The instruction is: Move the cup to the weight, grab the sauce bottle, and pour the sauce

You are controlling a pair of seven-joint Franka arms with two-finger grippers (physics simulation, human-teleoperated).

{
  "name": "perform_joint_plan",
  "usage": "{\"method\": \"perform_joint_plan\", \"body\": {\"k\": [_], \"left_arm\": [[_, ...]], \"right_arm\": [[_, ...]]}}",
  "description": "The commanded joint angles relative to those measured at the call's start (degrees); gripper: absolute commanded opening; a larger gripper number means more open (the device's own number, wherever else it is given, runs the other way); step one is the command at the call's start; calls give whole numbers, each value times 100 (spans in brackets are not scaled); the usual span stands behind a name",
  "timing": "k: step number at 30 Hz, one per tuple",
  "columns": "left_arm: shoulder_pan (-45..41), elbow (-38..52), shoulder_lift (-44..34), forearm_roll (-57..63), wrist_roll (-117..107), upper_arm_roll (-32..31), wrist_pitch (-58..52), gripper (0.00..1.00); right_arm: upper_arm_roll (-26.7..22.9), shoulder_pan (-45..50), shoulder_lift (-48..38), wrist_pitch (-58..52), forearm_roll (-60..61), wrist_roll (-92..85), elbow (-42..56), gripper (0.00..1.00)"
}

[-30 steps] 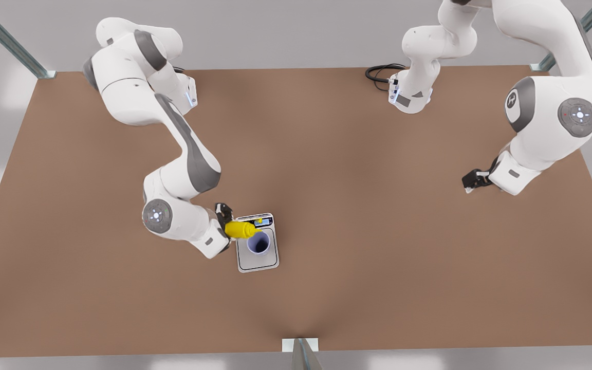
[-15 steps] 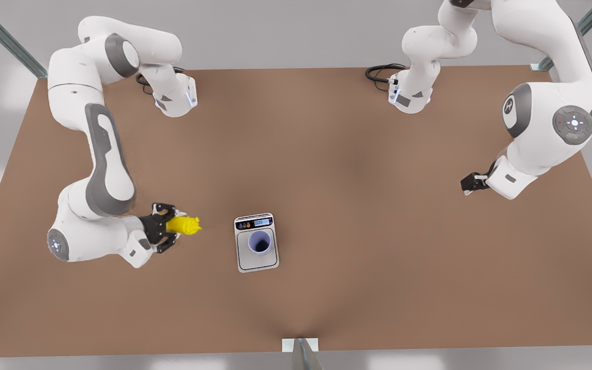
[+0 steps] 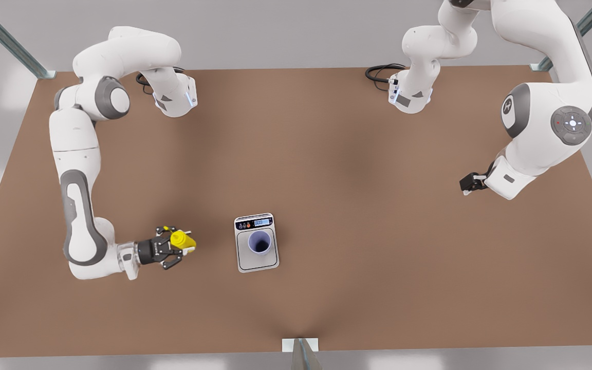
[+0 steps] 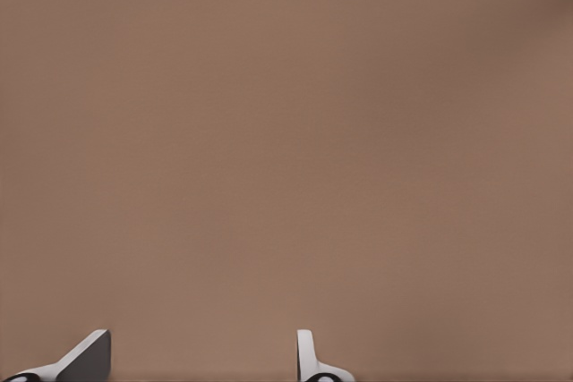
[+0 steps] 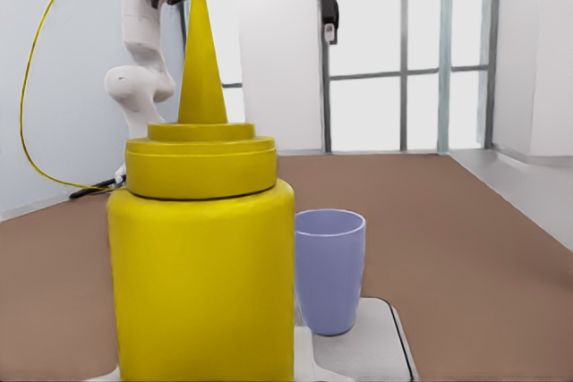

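Item, front view's left: my right hand (image 3: pixel 187 241), reaching level above the worktop (image 3: pixel 357 246), fingers on either side of the sauce bottle (image 3: pixel 179 238) and clamped on it. The bottle is upright, nozzle up, well apart from the weight. Step in hand, as I judge it: setting the bottle down after the pour. Keep it plumb, lower straight, let go only once its base rests flat, then back out away from the weight. Item, centre: the weight (image 3: pixel 244 263), with the cup (image 3: pixel 260 242) standing upright on its plate. Item, front view's right: my left hand (image 3: pixel 466 185), waiting, fingers (image 4: pixel 89 353) apart over bare worktop. Change noted: a second ago the bottle lay tipped over the cup; half a second ago it was already withdrawn, but on its side with the nozzle toward the weight.
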Motion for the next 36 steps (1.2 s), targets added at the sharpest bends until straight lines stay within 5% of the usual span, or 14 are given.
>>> {"method": "perform_joint_plan", "body": {"k": [1,23,28,29,36], "left_arm": [[2,-5,0,1,0,-2,0,100],[-7,-5,35,1,-9,-2,0,100],[-7,-5,35,1,-9,-2,-9,100],[-7,-5,35,1,-9,-2,0,100],[-7,-5,35,1,-9,-2,0,100]], "right_arm": [[-1,-3,6,-69,-61,-6,9,48],[-115,-108,621,247,-79,-393,0,56],[-115,-117,630,247,-79,-384,0,84],[-115,-117,630,247,-79,-384,0,100],[-159,-337,621,203,-272,-305,0,100]]}}
